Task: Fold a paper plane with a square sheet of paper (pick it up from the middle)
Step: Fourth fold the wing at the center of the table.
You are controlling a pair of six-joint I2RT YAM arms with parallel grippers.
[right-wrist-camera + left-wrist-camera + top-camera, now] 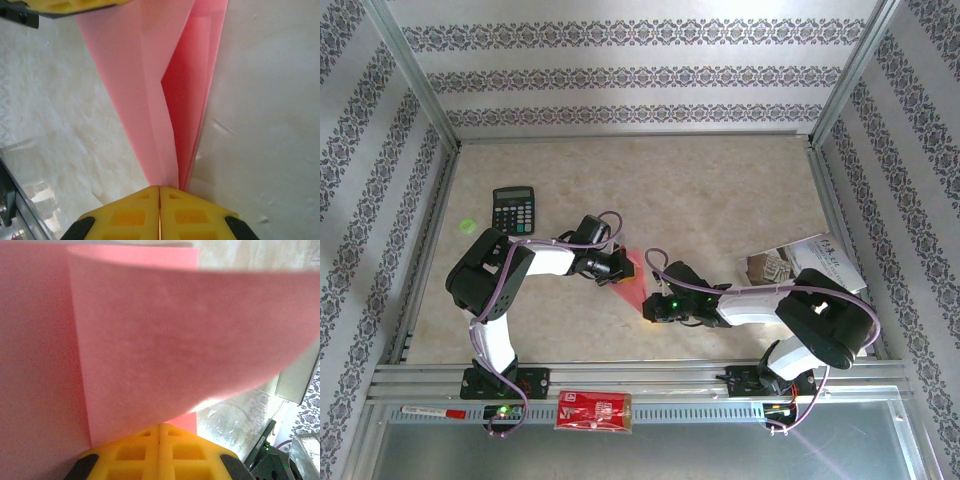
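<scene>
Pink paper (634, 281), folded long and narrow, spans the middle of the worktop (720, 190) between the left claw (159, 432) and right claw (159, 192), each clenched on one end; thin, light and quick to tear, it looks best held on its layered folds.

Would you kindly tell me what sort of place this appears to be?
Probably a robot test booth in a lab, not a home: aluminium frame posts hold wallpaper-printed panels, and the left arm and right arm are bolted to a metal rail at the edge of a marble-look table.
</scene>
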